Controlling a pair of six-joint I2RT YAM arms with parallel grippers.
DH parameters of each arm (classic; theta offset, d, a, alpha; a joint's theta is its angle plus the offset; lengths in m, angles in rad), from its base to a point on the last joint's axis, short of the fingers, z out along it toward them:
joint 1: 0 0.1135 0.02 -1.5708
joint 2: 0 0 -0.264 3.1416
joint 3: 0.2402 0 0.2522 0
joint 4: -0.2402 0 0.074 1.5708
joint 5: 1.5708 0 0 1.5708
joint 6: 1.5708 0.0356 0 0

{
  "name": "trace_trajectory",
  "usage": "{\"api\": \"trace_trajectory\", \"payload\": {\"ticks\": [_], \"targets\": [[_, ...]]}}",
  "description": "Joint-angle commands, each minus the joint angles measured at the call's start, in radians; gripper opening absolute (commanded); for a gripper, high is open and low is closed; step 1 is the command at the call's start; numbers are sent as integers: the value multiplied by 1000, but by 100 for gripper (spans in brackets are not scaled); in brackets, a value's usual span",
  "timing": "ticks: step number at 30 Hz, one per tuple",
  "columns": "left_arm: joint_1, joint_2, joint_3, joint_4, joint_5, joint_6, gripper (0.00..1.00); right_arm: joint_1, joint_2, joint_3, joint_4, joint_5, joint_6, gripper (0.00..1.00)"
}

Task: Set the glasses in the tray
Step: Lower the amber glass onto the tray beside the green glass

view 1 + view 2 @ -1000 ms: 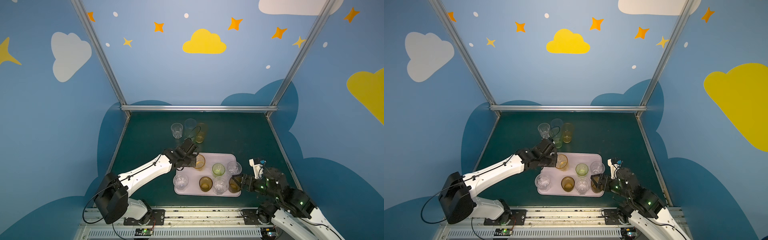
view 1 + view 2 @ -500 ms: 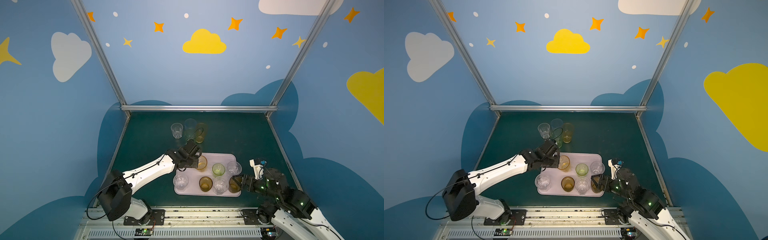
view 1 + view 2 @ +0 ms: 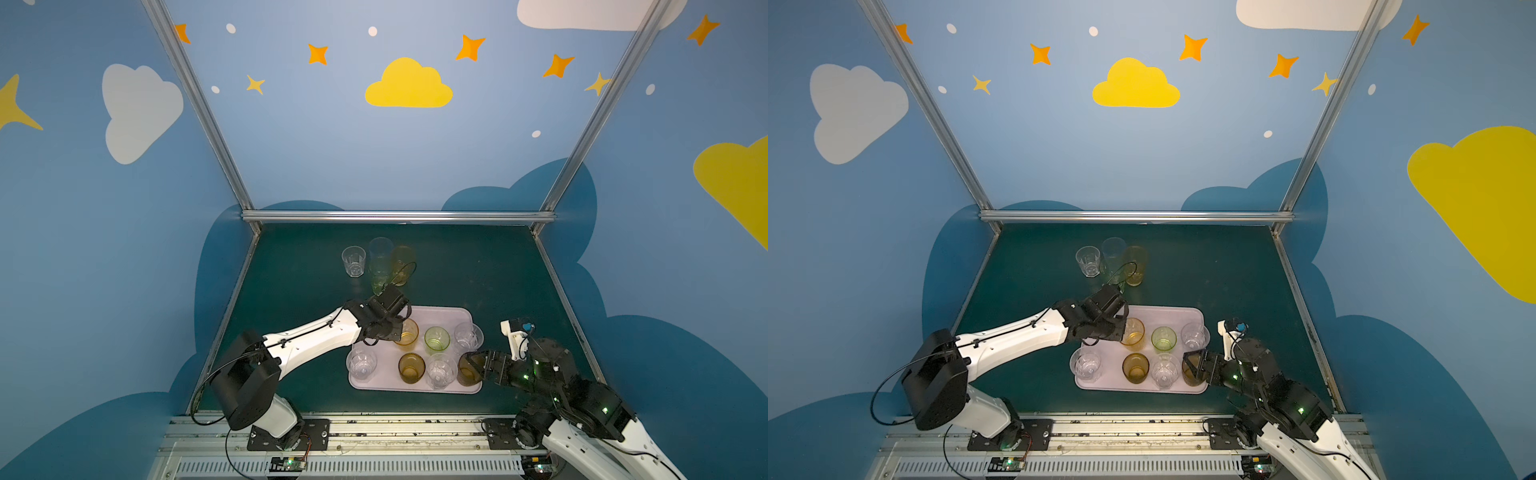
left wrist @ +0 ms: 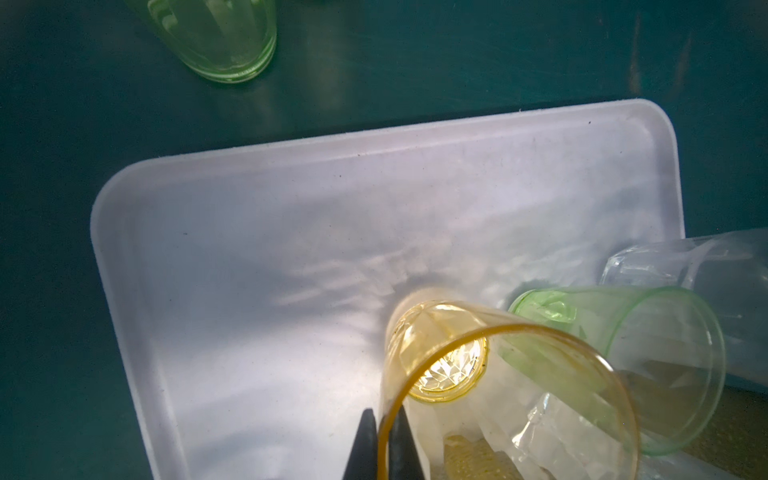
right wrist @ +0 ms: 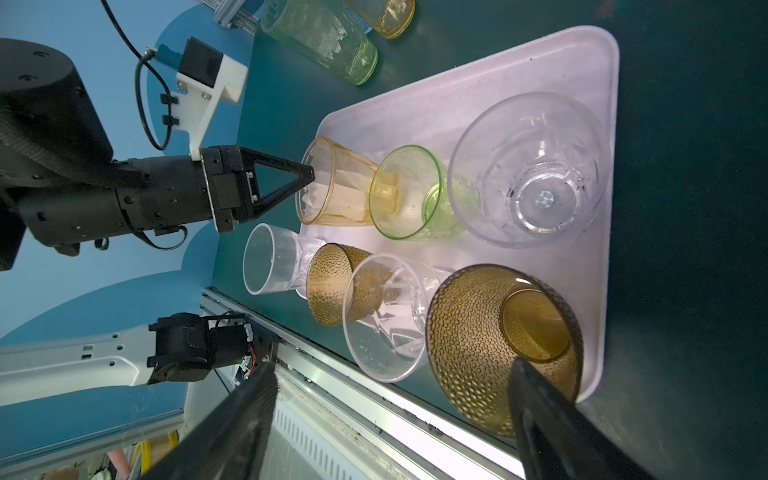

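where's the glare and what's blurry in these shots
Left wrist view: bright glint in the base of the amber glass, rippled light streaks on the tray. Right wrist view: right tool fingers blurred and dark near the lens, white glare along the rail. Both top views: even light, frame posts lean outward.

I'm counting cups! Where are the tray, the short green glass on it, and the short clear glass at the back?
tray (image 3: 440, 316): in a top view, bare floor near the far rim.
short green glass (image 3: 436, 340): in a top view, inside its mouth.
short clear glass (image 3: 354, 262): in a top view, its side wall.
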Motion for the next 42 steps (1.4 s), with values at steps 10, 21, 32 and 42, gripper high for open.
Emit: {"api": "trace_trajectory", "payload": {"ticks": [10, 21, 32, 42], "targets": [[-18, 35, 43, -17, -23, -3, 4, -2, 2, -7, -18, 22, 7, 86], [-45, 79, 90, -71, -32, 10, 4, -2, 3, -17, -18, 30, 15, 86], [-50, 78, 116, -103, -57, 13, 37, -3, 4, -17, -19, 30, 13, 86], [-52, 30, 138, -149, -134, 17, 67, -5, -7, -17, -31, 31, 16, 86]]}}
